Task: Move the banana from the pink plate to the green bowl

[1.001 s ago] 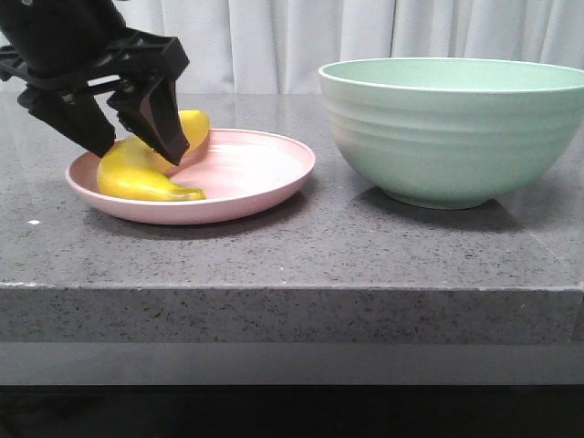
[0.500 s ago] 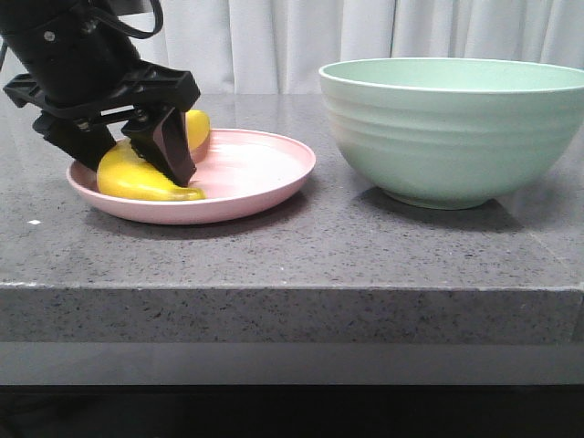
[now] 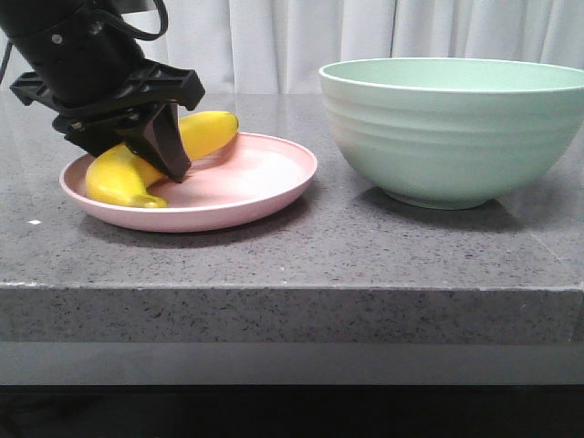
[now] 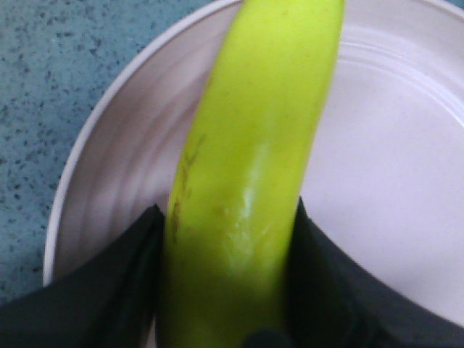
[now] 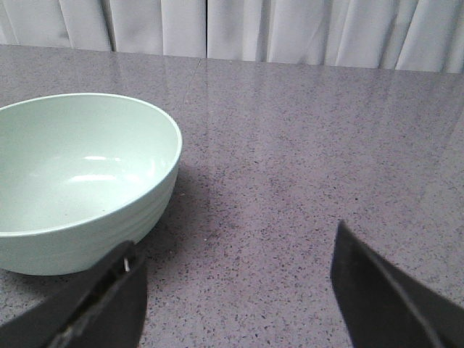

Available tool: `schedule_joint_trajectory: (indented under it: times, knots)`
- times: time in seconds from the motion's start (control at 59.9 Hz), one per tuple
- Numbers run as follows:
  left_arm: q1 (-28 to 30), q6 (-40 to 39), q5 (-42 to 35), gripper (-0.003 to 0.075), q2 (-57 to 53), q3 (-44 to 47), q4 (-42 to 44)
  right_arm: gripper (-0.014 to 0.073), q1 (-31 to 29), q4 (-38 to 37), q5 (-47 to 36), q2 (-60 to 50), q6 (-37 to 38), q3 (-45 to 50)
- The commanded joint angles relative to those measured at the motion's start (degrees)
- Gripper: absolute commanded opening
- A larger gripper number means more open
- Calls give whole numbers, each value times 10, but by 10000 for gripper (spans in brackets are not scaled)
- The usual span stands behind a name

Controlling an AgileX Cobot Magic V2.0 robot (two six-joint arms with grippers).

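Note:
The yellow banana (image 3: 196, 133) lies on the pink plate (image 3: 246, 187) at the left of the counter, its far end raised off the plate. My left gripper (image 3: 137, 160) is shut on the banana's middle, with a black finger pressed to each side of it. In the left wrist view the banana (image 4: 254, 167) fills the gap between the fingers over the plate (image 4: 391, 167). The green bowl (image 3: 452, 128) stands to the right of the plate. My right gripper (image 5: 235, 290) is open and empty above bare counter beside the bowl (image 5: 72, 181); it does not show in the front view.
The grey speckled stone counter (image 3: 301, 246) has its front edge near the camera. White curtains (image 3: 365, 32) hang behind the counter. The bowl's rim stands well above the plate's rim.
My left gripper has closed on the banana. The banana has turned and its far end has swung to the right. The plate has shifted slightly.

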Motion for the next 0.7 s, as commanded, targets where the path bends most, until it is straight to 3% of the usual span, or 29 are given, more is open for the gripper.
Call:
schedule_joint_trajectory:
  times: [0.0, 0.15, 0.334, 0.45, 0.684]
  knots:
    - [-5, 0, -32, 167, -25, -36, -1, 547, -4, 0, -45, 11, -6, -21]
    - [-12, 4, 13, 167, -45, -89, -1, 547, -4, 14, -45, 11, -6, -21]
    - [-65, 7, 27, 167, -104, -123, -1, 547, -4, 102, -45, 11, -6, -21]
    - [-117, 7, 27, 167, -142, -124, -1, 547, -4, 201, -46, 11, -6, -21]
    - [-231, 7, 43, 167, -165, -124, -5, 547, -4, 494, -63, 11, -12, -21]
